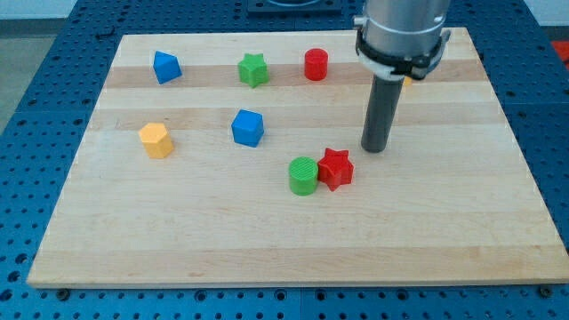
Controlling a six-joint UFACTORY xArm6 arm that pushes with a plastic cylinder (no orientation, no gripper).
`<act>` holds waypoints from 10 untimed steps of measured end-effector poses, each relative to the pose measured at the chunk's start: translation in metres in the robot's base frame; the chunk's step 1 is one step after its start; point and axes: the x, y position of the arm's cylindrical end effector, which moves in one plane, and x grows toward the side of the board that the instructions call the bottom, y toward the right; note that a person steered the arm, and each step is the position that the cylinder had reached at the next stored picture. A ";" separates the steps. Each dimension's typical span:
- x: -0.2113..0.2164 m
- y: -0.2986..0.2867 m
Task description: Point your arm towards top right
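Note:
My tip rests on the wooden board, right of centre. It stands a little up and to the right of the red star, apart from it. The red star touches the green cylinder on its left. The arm's grey body hides a yellow block near the top right; only a sliver shows.
A blue block, a green star and a red cylinder line the top. A blue cube and a yellow-orange hexagonal block sit at the left middle.

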 end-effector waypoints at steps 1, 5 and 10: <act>-0.016 0.020; -0.087 0.120; -0.240 0.082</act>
